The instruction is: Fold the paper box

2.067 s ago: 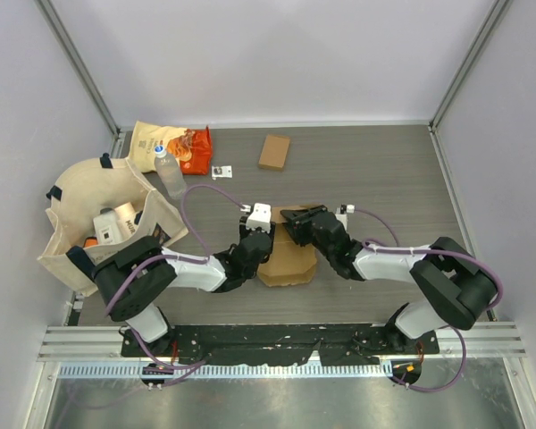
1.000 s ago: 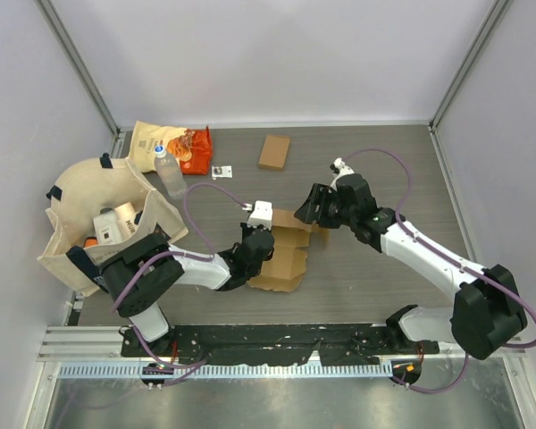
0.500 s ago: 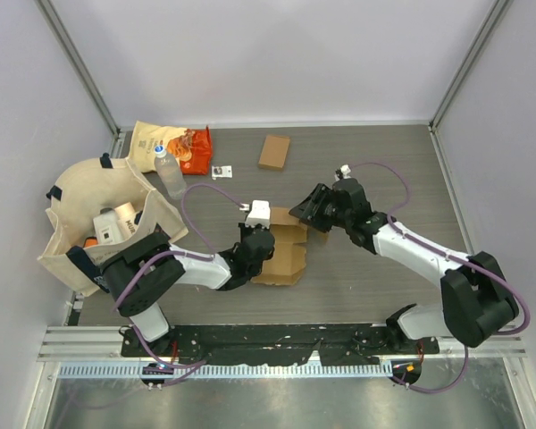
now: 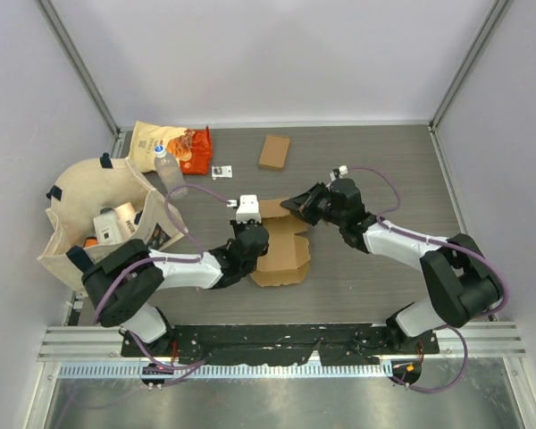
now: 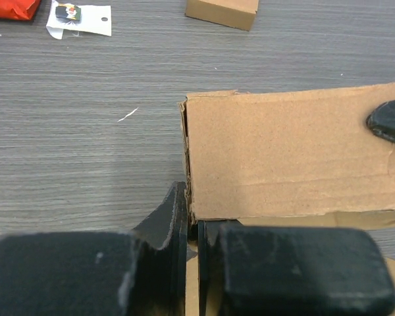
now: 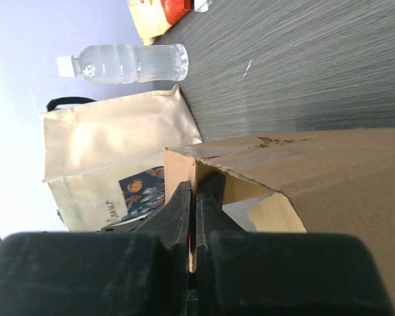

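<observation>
The paper box (image 4: 284,250) is a brown, part-folded cardboard blank lying mid-table between the two arms. My left gripper (image 4: 253,236) is shut on the box's left edge; in the left wrist view its jaws (image 5: 192,220) pinch the lower left corner of an upright cardboard panel (image 5: 289,155). My right gripper (image 4: 297,206) is shut on the far right flap; seen from the right wrist, its jaws (image 6: 196,194) clamp a thin cardboard wall (image 6: 329,171). The right gripper's dark tip (image 5: 390,122) shows at the panel's far end.
A beige tote bag (image 4: 98,223) with items inside stands at the left. Behind it lie a snack bag (image 4: 171,143) and a clear water bottle (image 4: 168,172). A small white tag (image 4: 221,172) and a small brown box (image 4: 274,151) rest farther back.
My right gripper shut on the box's far flap. The left gripper closed on the left edge, and the box's panel now stands raised.
</observation>
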